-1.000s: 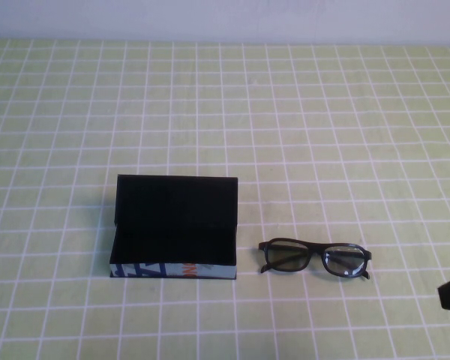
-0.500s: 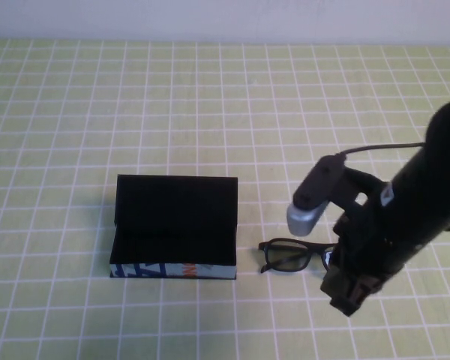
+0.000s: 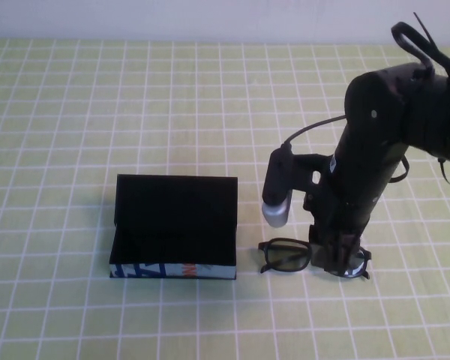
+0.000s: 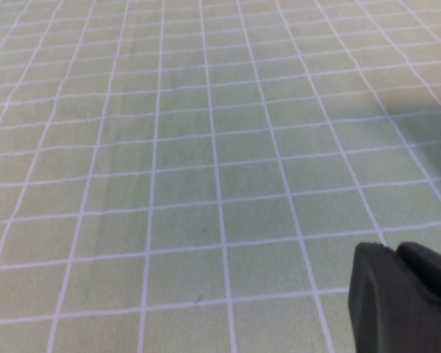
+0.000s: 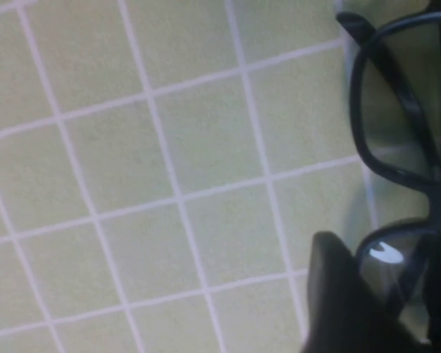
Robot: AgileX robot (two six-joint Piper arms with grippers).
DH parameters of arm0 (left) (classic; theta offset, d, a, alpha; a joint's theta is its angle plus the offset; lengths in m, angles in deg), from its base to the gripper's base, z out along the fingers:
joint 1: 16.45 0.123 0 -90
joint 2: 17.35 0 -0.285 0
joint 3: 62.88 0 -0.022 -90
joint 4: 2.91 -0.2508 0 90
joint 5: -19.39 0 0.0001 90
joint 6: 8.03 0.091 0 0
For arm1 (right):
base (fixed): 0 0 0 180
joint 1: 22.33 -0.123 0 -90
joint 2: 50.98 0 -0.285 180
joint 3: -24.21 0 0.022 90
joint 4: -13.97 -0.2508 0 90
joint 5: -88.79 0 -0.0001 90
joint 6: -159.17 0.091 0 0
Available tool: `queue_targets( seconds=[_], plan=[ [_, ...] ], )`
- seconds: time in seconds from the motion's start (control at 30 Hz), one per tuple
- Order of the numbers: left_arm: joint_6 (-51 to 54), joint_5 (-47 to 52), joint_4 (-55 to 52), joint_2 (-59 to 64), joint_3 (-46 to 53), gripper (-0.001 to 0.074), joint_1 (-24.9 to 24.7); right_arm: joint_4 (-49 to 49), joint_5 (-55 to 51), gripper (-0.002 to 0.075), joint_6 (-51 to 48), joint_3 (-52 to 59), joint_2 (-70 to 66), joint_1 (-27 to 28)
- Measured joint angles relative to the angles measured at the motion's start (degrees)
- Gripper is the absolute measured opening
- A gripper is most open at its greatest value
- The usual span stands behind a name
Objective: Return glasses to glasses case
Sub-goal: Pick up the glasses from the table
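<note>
The right gripper [image 3: 340, 259] sits low over the right half of the glasses [image 3: 289, 255], its tip still some way above the frame near the bridge and right lens. In the right wrist view one dark finger [image 5: 338, 294] appears close to the rim by the lower lens, but the jaws are part open and not gripping the frame. The glasses rest flat on the checked cloth [image 3: 210, 97], just beside the right end of the case [image 3: 174, 225], apart from it. The case stands with its lid up and its black interior bare, patterned front toward the robot. The left gripper [image 4: 404, 301] shows only as a dark edge in its own wrist view, over bare cloth, well away from the work — it is shut. Progress: early; no lift yet, and the grasp, the carry leftward and the placing in the case all remain. Against the earlier frames — a second ago the right arm was barely in view at the table's edge; it has since swung in and come down to hover above the glasses, which have not shifted, nor has the case.
</note>
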Motion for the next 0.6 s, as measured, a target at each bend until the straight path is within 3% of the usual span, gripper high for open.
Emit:
queue_targets(
  seconds=[0.1, 0.2, 0.6],
  plan=[
    [0.00, 0.00, 0.00, 0.00, 0.00, -0.0002, 0.00, 2.53, -0.21, 0.0299, -0.76, -1.35, -2.07, 0.73],
    [0.00, 0.00, 0.00, 0.00, 0.00, -0.0002, 0.00, 4.20, -0.21, 0.0346, -1.13, -2.32, -3.91, 1.39],
    [0.00, 0.00, 0.00, 0.00, 0.00, -0.0002, 0.00, 4.00, -0.09, 0.0367, -3.67, -6.17, -9.84, 1.75]
  ],
)
